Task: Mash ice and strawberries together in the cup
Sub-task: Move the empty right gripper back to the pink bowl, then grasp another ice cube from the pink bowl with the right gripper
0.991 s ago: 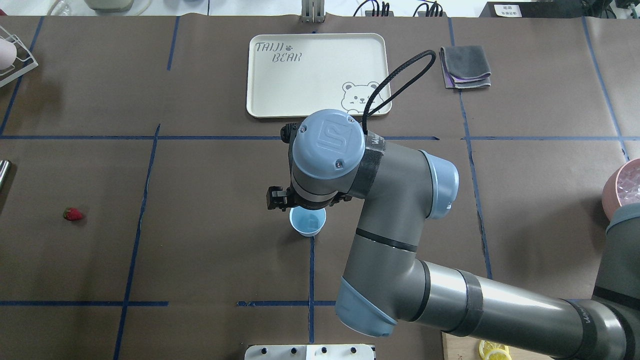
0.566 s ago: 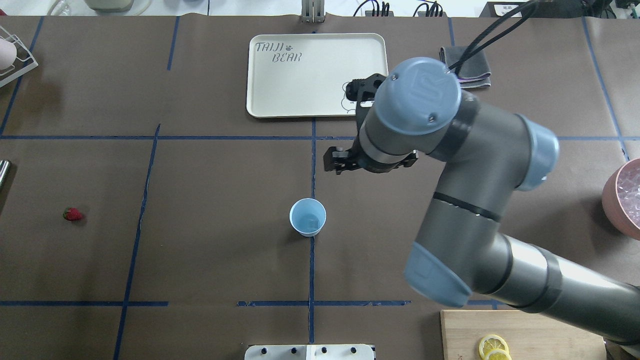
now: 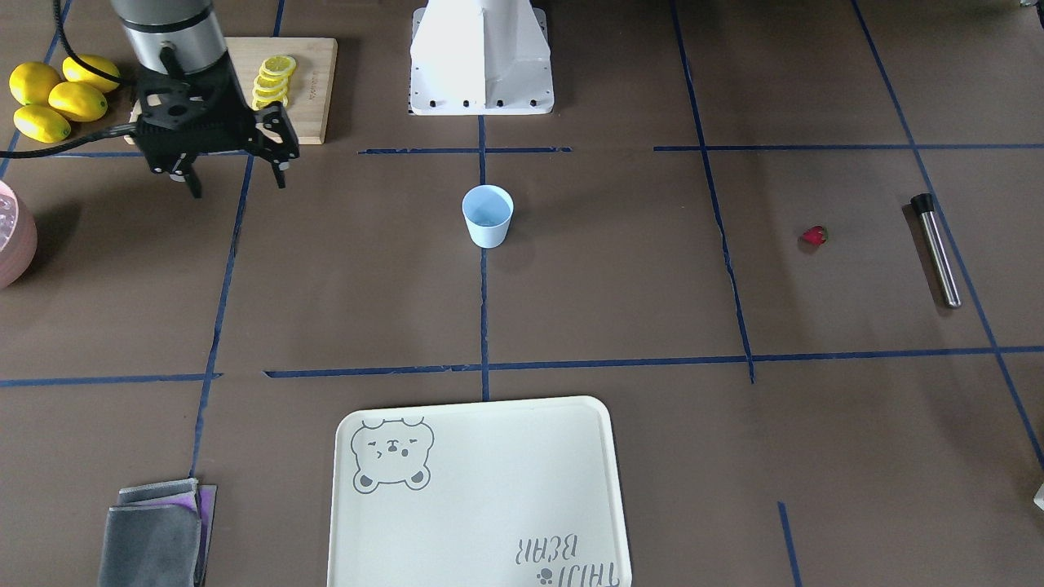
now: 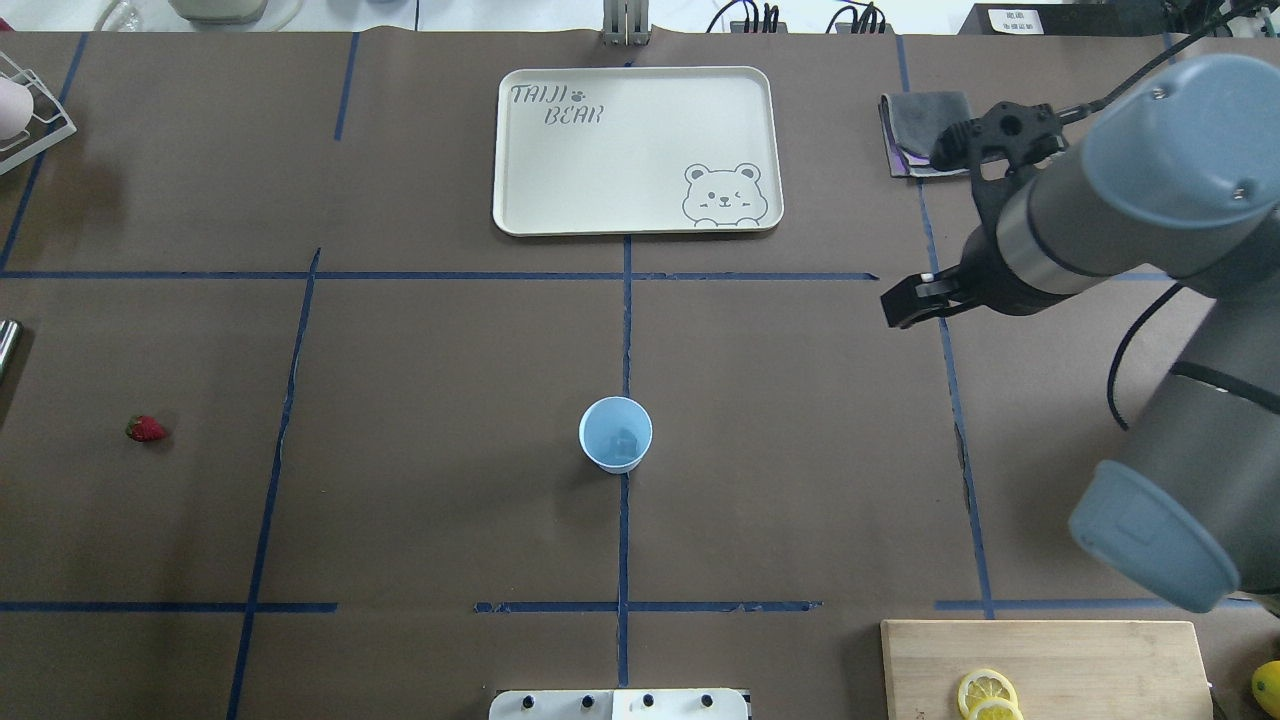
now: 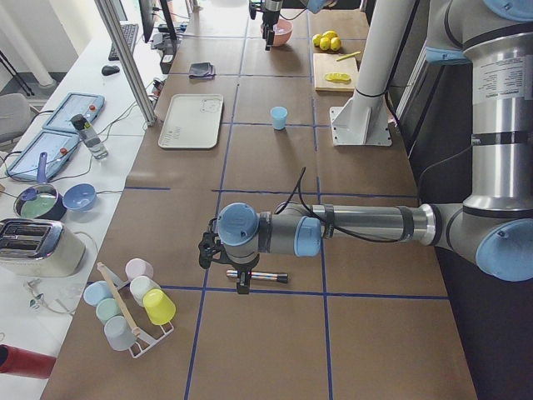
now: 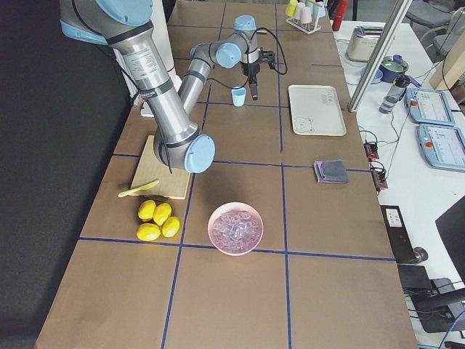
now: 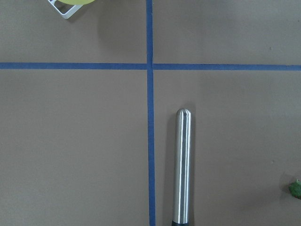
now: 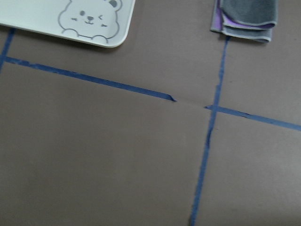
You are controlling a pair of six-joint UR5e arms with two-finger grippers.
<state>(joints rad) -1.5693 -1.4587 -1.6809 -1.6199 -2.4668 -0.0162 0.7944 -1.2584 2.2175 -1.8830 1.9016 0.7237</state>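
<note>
My right claw [image 3: 239, 187] hung above the table just in front of the board [image 3: 314, 81], fingers spread, nothing between them. It sat between the bowl [image 3: 15, 244] and the cup [image 3: 488, 216], well apart from the cup.

The cup stood upright on the centre tape line, between my base and the tray [image 3: 481, 489]. The overhead view showed a faint clear lump in its bottom; I couldn't confirm what it was. The ice [image 6: 235, 227] was piled in the bowl.

The strawberry [image 3: 814, 236] lay on the table on my left side, well apart from the cup and near the rod [image 3: 936, 249].

My left claw [image 5: 241, 282] hovered over that rod. Its wrist camera looked straight down on the rod with no fingers in frame, so I couldn't tell whether that claw was spread or closed.

Whole lemons [image 3: 53, 98] lay beside the board and slices [image 3: 273, 77] on it.
</note>
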